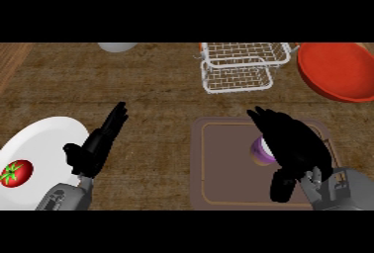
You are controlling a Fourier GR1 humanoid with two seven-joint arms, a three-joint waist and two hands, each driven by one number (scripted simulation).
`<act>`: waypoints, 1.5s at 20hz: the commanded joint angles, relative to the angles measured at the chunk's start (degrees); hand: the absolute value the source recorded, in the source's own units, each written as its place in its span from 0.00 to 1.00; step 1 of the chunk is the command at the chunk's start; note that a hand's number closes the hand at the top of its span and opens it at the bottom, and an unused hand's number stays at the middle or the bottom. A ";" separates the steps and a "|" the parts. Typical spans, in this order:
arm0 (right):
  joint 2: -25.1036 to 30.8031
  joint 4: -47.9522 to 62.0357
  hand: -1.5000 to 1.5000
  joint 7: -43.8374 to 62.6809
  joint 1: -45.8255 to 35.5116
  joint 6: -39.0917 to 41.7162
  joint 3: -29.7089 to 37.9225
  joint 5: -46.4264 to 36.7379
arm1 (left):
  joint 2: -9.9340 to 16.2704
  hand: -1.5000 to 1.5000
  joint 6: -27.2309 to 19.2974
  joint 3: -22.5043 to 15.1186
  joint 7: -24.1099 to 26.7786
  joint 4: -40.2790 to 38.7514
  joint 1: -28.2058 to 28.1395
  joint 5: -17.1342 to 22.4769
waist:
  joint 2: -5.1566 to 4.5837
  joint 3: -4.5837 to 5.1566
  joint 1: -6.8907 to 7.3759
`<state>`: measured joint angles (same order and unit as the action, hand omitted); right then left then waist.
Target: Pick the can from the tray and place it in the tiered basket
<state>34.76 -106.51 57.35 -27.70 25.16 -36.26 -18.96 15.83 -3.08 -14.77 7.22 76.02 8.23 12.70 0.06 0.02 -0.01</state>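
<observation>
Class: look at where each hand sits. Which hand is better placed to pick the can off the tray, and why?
The right hand. It is over the brown tray, fingers covering the purple can. The left hand is open beside the white plate, off the tray.

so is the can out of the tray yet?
No. The can is on the tray, inside its rim, with the right robot hand over it. The tiered basket holds nothing.

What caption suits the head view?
Right robot hand over the can on the tray, wire basket beyond.
</observation>
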 commanded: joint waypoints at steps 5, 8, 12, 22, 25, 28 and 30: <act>-3.04 7.62 0.00 -2.93 5.35 -0.33 3.54 -7.63 | -1.72 0.50 1.18 0.83 1.11 0.14 -1.54 -1.90 | -0.08 -0.02 0.05; -4.68 9.02 0.00 -5.41 6.94 0.26 4.37 -11.23 | -2.27 0.50 1.17 2.99 -0.19 -1.44 1.32 -2.67 | -0.08 -0.02 -0.01; -6.66 10.74 0.00 -7.71 5.88 4.62 8.54 -12.04 | -3.75 0.50 3.25 4.26 0.65 -3.58 2.57 -3.31 | -0.10 -0.01 -0.01; -11.98 13.62 1.00 -18.57 12.18 1.04 10.70 -21.78 | -4.59 0.50 5.32 7.06 -1.28 0.75 -1.00 -5.05 | -0.04 -0.03 0.09; -14.27 17.05 1.00 -24.72 10.93 -6.74 9.22 -23.64 | -5.95 0.50 3.42 4.07 -0.12 2.09 -3.67 -7.48 | -0.09 -0.05 0.39; -16.58 16.16 1.00 -24.60 10.32 -5.12 10.02 -25.36 | -4.09 0.50 5.73 7.31 -5.42 3.29 0.12 -5.74 | -0.05 -0.03 0.19; -16.57 16.16 1.00 -26.76 10.27 -3.28 12.91 -25.70 | -4.07 0.50 8.09 8.43 -0.85 0.89 -2.48 -6.11 | -0.06 -0.02 0.14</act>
<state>20.09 -91.57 33.74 -16.57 21.53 -25.28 -43.05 11.40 2.70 -7.80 5.54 77.59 6.64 6.57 0.09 0.07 0.11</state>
